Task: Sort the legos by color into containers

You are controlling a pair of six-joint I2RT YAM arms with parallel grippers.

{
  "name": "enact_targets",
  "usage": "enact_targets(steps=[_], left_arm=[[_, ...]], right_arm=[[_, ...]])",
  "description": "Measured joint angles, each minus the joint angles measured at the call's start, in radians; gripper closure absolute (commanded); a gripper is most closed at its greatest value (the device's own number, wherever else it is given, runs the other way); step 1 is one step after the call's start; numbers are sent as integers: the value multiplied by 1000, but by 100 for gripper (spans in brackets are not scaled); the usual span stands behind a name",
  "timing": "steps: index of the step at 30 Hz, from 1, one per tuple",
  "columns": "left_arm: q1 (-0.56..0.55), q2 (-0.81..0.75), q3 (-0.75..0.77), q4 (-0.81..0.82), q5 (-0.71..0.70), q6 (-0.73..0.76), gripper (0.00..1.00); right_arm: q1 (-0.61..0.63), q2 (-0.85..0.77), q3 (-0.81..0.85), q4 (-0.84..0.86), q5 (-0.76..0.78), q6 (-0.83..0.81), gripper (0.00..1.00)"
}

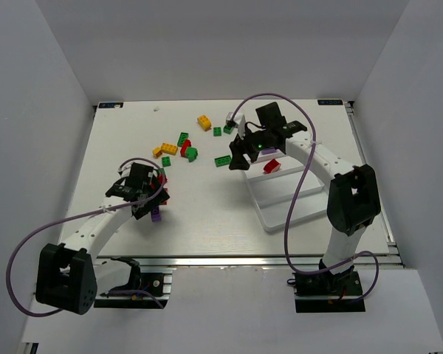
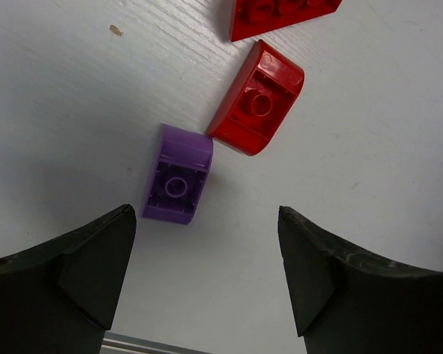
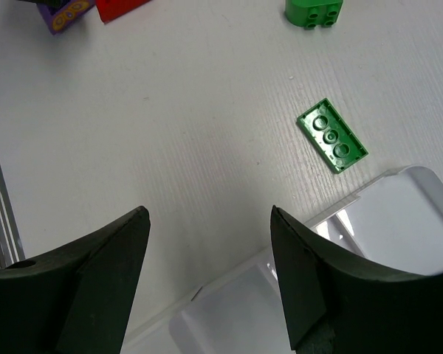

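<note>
Left of the white tray [image 1: 314,210], the left gripper [image 2: 205,225] hangs spread and empty over a purple brick [image 2: 177,175]; a pick seems pending, needing descent and a pinch.

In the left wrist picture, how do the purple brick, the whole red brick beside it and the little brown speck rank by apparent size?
1. whole red brick, the largest
2. purple brick, only slightly smaller, so a close call
3. brown speck, by far the smallest

Bright, even overhead light casts soft shadows, with slight glare on the white tray [image 3: 413,199].
</note>
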Motion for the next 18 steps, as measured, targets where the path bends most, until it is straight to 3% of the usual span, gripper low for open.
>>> enact_targets(steps=[18], left_arm=[[0, 110, 19, -34, -3, 98, 9]], right_arm=[[0, 0, 0, 25, -1, 24, 28]])
